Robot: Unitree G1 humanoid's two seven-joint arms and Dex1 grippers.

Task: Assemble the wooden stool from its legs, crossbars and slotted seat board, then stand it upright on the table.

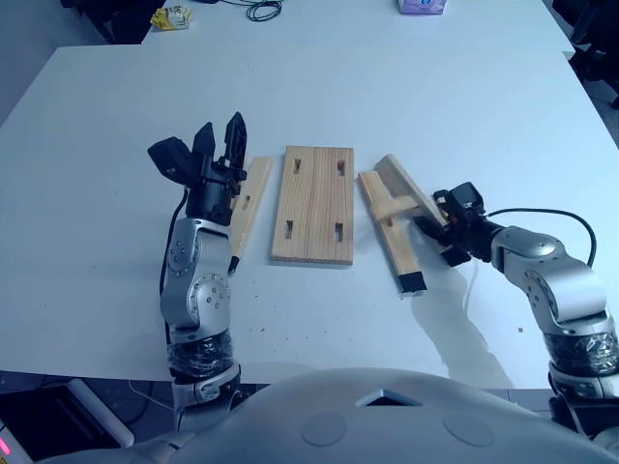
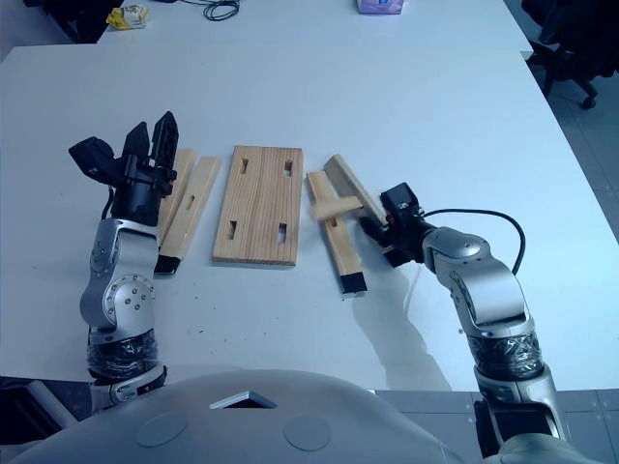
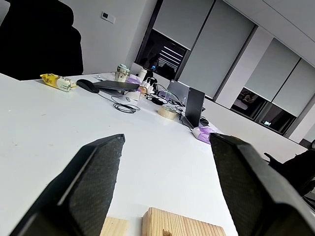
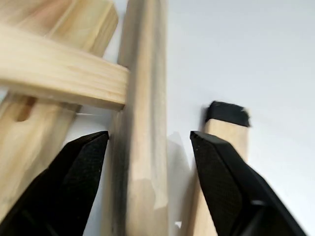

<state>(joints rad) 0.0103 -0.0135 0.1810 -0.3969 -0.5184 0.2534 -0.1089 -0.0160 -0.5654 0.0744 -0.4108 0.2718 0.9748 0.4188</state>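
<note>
**A:** Starting with the seat board point(image 1: 312, 204), where is it?

**B:** It lies flat in the middle of the white table point(image 1: 464, 106). Its four slots face up and its long side runs away from the robot.

**A:** And the legs?

**B:** Two left legs point(image 2: 189, 198) lie side by side just left of the board, nearly parallel to it. Two right legs point(image 1: 388, 230) lie just right of it, angled a little, with a crossbar point(image 1: 395, 205) crossing them. The one closer to the board ends in a black cap point(image 1: 412, 282) at its near end.

**A:** What about the left gripper?

**B:** The left gripper point(image 1: 221, 126) is raised above the left legs. Its fingers point away from the robot and are spread apart, with nothing between them.

**A:** And the right one?

**B:** The right gripper point(image 4: 147, 140) sits low at the right legs, on the robot's side of the crossbar. Its fingers are spread, one on each side of a wooden leg that runs between them. I can't tell whether either pad touches the wood, because the wrist view is blurred there.
</note>
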